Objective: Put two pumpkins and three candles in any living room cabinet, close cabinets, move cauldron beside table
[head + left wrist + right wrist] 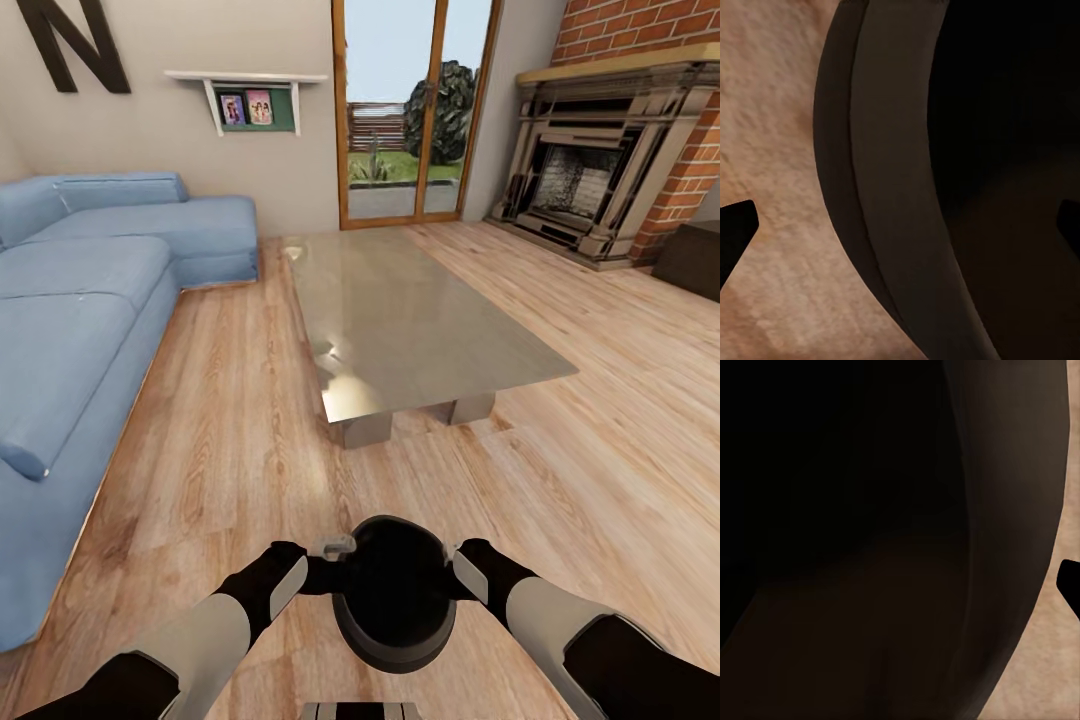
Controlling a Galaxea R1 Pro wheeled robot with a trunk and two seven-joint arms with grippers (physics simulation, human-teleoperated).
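Both tools are on the round black cauldron with the greyish rim: from the head view, left tool grips its rim on one side, right tool the opposite side, each pinching the rim as far as I can judge. Cauldron hangs between them over the light wood plank floor, and the low rectangular coffee table with the glossy grey glass tabletop is well ahead of both tools.

Left wrist view: cauldron rim runs between the dark fingertips, one outside, one inside.

Right wrist view: dark cauldron wall up close, one fingertip outside it.

Tip: I'd roll closer keeping both arms level, then lower it just beside the tabletop's near edge without bumping the glass.
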